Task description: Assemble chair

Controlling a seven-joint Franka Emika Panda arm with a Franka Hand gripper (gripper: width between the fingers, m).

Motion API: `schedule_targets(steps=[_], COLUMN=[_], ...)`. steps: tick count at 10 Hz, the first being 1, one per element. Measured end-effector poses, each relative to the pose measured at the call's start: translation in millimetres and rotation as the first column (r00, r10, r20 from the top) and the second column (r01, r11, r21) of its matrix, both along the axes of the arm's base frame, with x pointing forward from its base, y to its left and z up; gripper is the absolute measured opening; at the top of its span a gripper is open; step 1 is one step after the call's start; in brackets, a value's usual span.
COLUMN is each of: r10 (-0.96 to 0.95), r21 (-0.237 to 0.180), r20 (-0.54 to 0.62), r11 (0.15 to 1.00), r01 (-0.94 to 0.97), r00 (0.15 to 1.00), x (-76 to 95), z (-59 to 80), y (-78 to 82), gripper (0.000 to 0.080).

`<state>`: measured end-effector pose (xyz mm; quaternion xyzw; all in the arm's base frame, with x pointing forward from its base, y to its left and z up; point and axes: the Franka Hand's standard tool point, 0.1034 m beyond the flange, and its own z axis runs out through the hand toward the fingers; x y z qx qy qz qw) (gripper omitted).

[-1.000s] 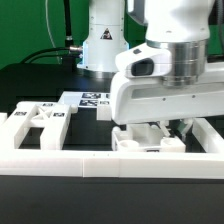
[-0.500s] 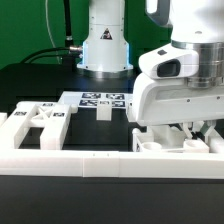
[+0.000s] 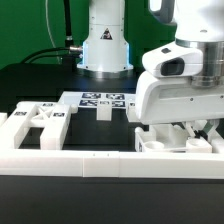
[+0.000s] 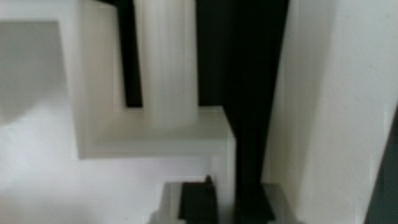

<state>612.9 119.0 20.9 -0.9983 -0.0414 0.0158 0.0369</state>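
Ext. view: gripper (image 3: pixel 188 128) low among chair parts (image 3: pixel 160 142), jaws closed; grip on any part not discernible. From gripper, slotted panel (image 3: pixel 35 120) at 9 o'clock, marker board (image 3: pixel 103 99) at 10 o'clock.

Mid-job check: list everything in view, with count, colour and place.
marker board: one, white, tagged, centre back.
left chair parts: several, white with black-and-white tags, exterior view's left.
small blocks: two, white, centre, just before the marker board.
right chair parts: count unclear, white, exterior view's right.
border rail: one, white, along the front.
table: one, black, beneath everything.
robot base: one, white, back centre.
gripper: one, shut, low over right chair parts.
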Motion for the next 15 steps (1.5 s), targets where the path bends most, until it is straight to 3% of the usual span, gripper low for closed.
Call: schedule_targets(steps=[3, 4, 5, 6, 7, 10, 15], r10=[0.011, 0.014, 0.02, 0.045, 0.09, 0.114, 0.116], r21=[0.001, 0.001, 0.002, 0.0, -0.003, -0.019, -0.017], r20=[0.02, 0.028, 0.041, 0.05, 0.059, 0.078, 0.067], r11=[1.0, 1.0, 1.0, 0.999, 0.996, 0.993, 0.993], r01=[-0.011, -0.014, -0.02, -0.045, -0.09, -0.113, -0.115], r00=[1.0, 1.0, 0.999, 0.998, 0.994, 0.99, 0.991], x=[4.9, 7.3, 8.9, 8.0, 1.5, -51.5, -51.1], z=[15.2, 27.4, 39.1, 47.9, 55.1, 50.4, 49.0], y=[-7.5, -10.8, -14.6, -20.5, -33.4, -73.0, -70.5], gripper=[0.008, 0.0287, 0.0424, 0.0424, 0.0596, 0.0647, 0.0649])
